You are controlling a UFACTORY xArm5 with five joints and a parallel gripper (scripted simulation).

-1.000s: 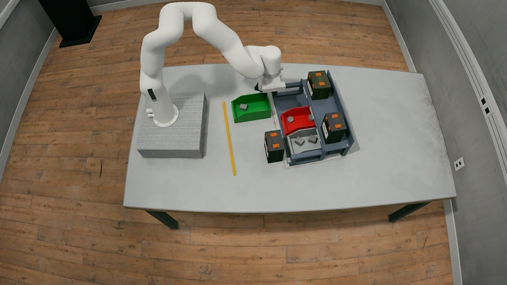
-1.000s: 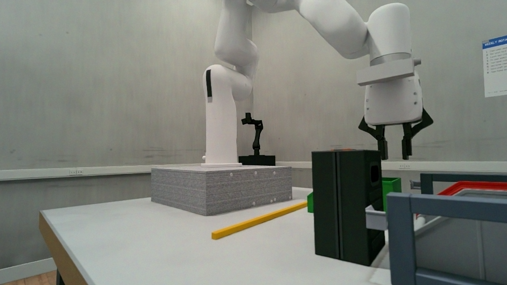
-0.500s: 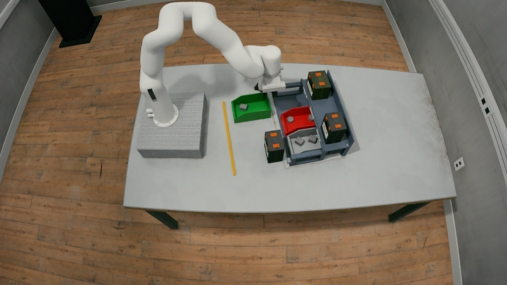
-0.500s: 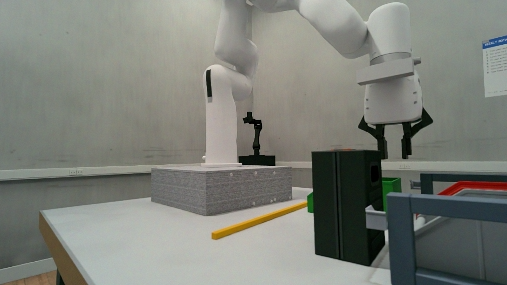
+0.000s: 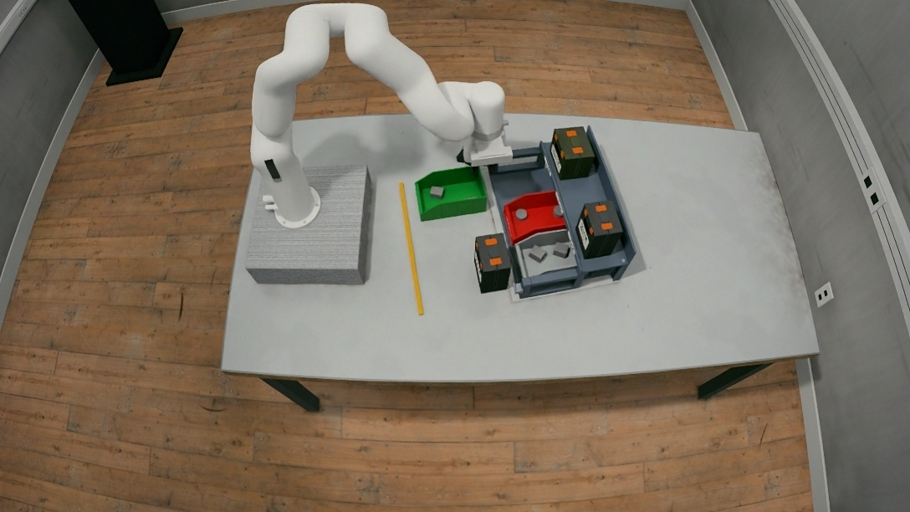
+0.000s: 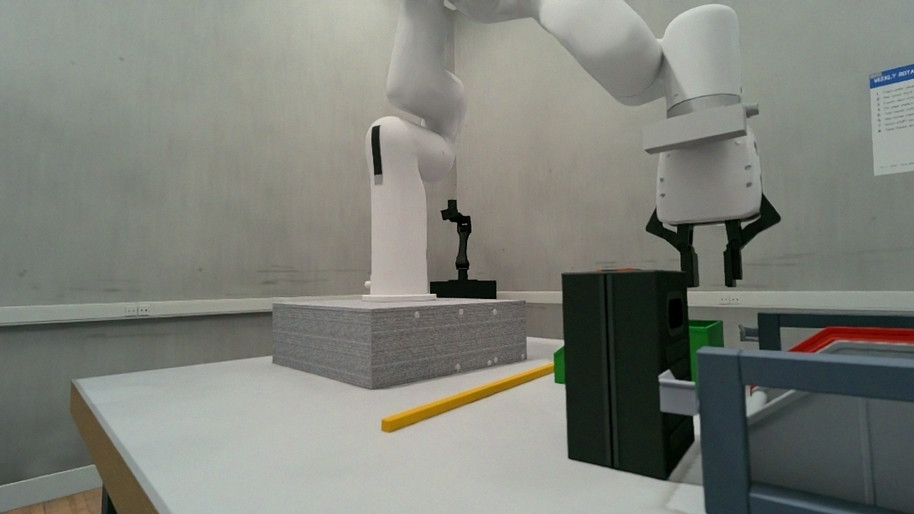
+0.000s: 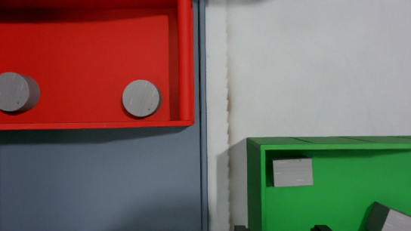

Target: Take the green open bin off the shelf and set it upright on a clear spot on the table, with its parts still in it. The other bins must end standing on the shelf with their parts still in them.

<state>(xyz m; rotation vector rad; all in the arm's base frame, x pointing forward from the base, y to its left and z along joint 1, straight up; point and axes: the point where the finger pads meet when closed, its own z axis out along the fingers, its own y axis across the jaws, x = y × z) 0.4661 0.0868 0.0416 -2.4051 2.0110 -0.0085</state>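
Note:
The green open bin (image 5: 452, 208) (image 6: 705, 335) (image 7: 257, 181) stands upright on the table (image 5: 699, 254), just left of the blue-grey shelf (image 5: 518, 184) (image 7: 94, 181). Grey blocks (image 5: 436, 191) (image 7: 292, 172) lie inside it. My gripper (image 6: 709, 280) hangs well above the bin's shelf-side end, partly open with nothing between the fingers. The red bin (image 5: 540, 219) (image 6: 849, 333) (image 7: 94, 49) sits on the shelf with two grey cylinders (image 7: 140, 98) in it. A light grey bin (image 5: 524, 261) with grey parts sits on the shelf beside the red one.
Two black boxes (image 5: 572, 152) (image 5: 599, 227) stand on the shelf, and a third (image 5: 492, 261) (image 6: 622, 370) stands on the table by the shelf's near corner. A yellow bar (image 5: 410, 248) (image 6: 466, 395) lies left of the green bin. The arm stands on a grey block (image 5: 311, 242) (image 6: 396, 338).

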